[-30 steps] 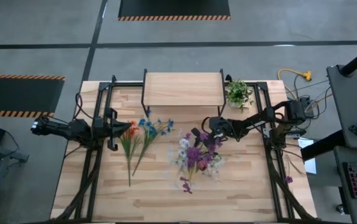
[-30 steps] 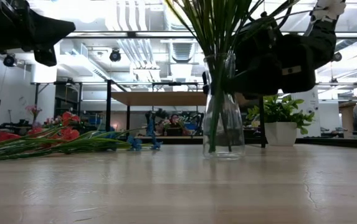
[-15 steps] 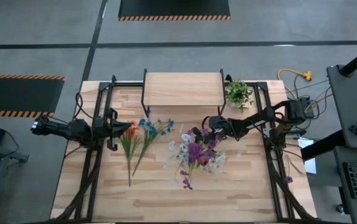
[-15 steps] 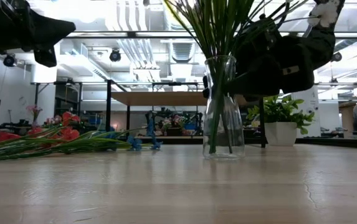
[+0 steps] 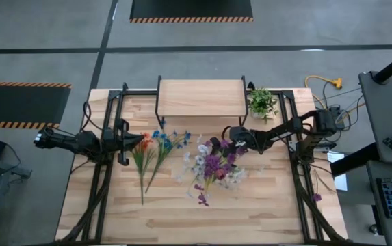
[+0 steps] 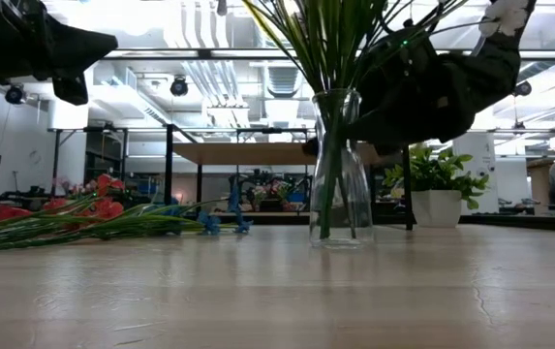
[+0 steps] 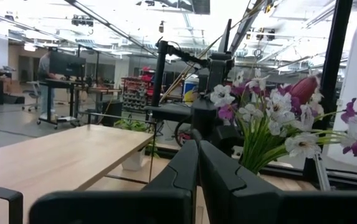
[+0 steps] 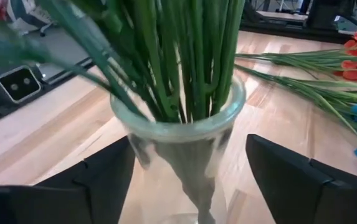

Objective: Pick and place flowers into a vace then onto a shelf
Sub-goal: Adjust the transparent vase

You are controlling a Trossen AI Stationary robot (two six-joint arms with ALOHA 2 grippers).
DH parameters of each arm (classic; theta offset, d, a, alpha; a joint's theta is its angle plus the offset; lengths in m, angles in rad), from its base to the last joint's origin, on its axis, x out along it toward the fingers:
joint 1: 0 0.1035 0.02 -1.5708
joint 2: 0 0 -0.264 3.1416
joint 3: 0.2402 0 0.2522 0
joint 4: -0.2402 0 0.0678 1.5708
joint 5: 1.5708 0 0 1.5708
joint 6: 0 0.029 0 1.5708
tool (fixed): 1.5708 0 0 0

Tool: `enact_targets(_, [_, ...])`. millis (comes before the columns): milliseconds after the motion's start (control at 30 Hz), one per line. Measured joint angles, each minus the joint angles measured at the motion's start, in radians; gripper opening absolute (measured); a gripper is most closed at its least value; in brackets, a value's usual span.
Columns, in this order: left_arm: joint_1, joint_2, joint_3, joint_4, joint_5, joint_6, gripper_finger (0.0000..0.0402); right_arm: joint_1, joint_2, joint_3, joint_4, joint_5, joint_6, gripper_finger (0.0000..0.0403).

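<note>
Fingers of the left gripper are pressed together with nothing between them, near the bench's left edge, just beside the orange and blue flowers lying flat. Right of these, toward the bench's middle in front of the shelf, stands the vace with purple and white flowers in it. The right gripper is spread wide, one finger either side of the glass, not touching.

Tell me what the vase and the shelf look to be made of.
Vase: clear glass, glossy; the stems show straight through its wall and the rim glints. Shelf: a pale wood board, matte, apparently with faint grain, on thin black legs that look like metal, though that can't be confirmed.
</note>
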Motion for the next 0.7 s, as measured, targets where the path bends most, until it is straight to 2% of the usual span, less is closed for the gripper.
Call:
enact_targets(200, [0.000, 0.000, 0.000, 0.000, 0.000, 0.001, 0.0000, 0.000, -0.045, -0.001, -0.008, 0.023, 0.040, 0.0312])
enact_targets(367, [0.000, -0.001, 0.000, 0.000, 0.000, 0.000, 0.0000, 0.013, -0.087, -0.008, -0.079, 0.072, 0.107, 0.0313])
enact_targets(533, [0.000, -0.001, 0.001, -0.001, 0.000, 0.002, 0.0000, 0.058, -0.108, -0.036, -0.085, 0.245, 0.132, 0.0313])
enact_targets(700, [0.000, -0.001, 0.001, -0.004, 0.001, 0.001, 0.0000, 0.082, -0.131, -0.050, -0.083, 0.329, 0.176, 0.0313])
